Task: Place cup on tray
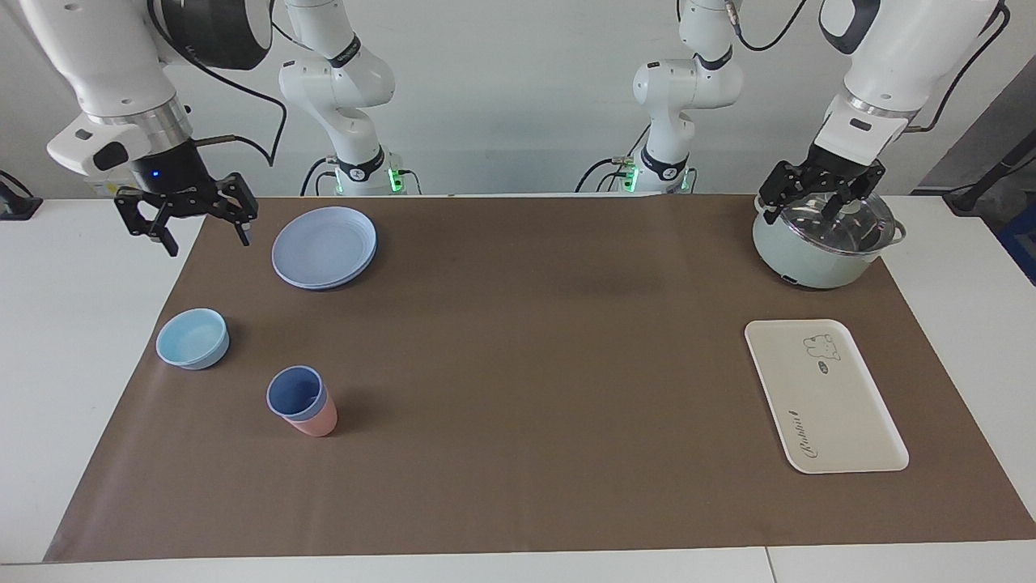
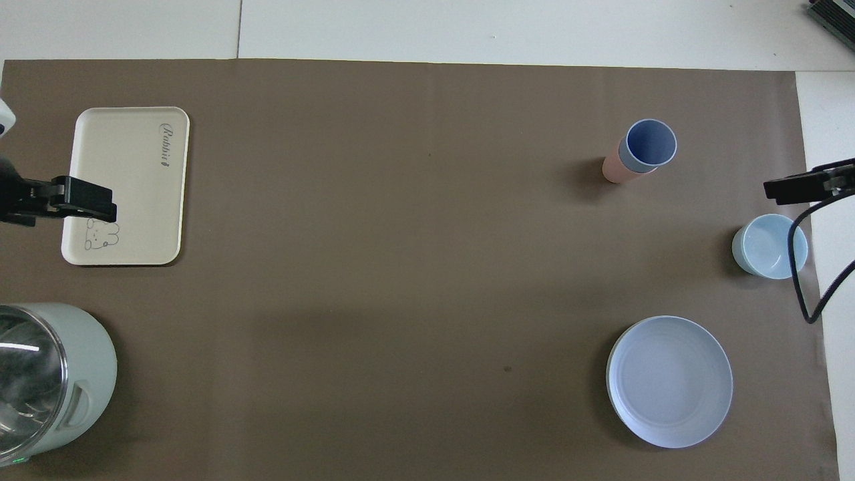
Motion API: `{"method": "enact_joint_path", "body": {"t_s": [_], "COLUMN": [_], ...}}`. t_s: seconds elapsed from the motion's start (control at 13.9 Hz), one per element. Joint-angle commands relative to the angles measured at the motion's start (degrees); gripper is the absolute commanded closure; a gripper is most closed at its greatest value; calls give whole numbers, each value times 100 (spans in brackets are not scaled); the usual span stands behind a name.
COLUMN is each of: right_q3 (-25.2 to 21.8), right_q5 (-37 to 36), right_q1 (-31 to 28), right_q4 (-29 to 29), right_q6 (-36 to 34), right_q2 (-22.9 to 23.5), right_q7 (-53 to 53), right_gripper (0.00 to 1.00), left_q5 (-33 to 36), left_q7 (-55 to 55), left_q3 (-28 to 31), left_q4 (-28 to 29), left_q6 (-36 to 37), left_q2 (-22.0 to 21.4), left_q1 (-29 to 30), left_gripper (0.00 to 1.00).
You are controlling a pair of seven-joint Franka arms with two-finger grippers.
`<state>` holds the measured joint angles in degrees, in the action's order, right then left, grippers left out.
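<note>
Facing view: we see periwinkle cup (image 1: 296, 394) upright, nested in pink tumbler (image 1: 314, 421), beside light-blue bowl (image 1: 193, 338), toward right arm's end, well apart from Rabbit tray (image 1: 824, 396). Right gripper (image 1: 184, 212) nearer, jaws spread, empty, raised near bowl. Left gripper (image 1: 821, 190) waits over tray, jaws spread, empty. Overhead view adds: cup's open mouth (image 2: 648, 143), tumbler wall beneath.

A robotics lab: two white arms (image 1: 340, 89) bolted at a white table (image 1: 73, 324) against a bare wall, cables trailing, a brown mat (image 1: 526, 364) laid with plastic tableware (plate (image 1: 324, 247), bowl (image 1: 193, 338)) as test props
</note>
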<state>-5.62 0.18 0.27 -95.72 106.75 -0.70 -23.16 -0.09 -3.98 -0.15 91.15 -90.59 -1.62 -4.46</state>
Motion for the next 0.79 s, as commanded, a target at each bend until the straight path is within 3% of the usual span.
{"method": "enact_joint_path", "body": {"t_s": [0.0,0.22,0.36,0.72], "right_q3": [34,34,43,34], "right_q5": [429,562,606,2596], "right_q1": [-210,-439,-606,-1019], "right_q4": [-446,-912,-1036,-957], "right_q6": [800,1925,2244,2359], "right_q2": [52,202,324,921], "right_q7": [-1177,-3039,-4070,-5564], "right_gripper": [0,0,0,0], "left_q5": [-9,-9,-9,-9], "left_q7": [82,82,82,82], "left_q3": [41,41,41,41], "left_q4": [122,131,131,131], "left_q6": [-29,-29,-29,-29], "left_q2": [-119,-119,-119,-119], "left_q1": [-20,-28,-20,-20], "left_gripper": [0,0,0,0]}}
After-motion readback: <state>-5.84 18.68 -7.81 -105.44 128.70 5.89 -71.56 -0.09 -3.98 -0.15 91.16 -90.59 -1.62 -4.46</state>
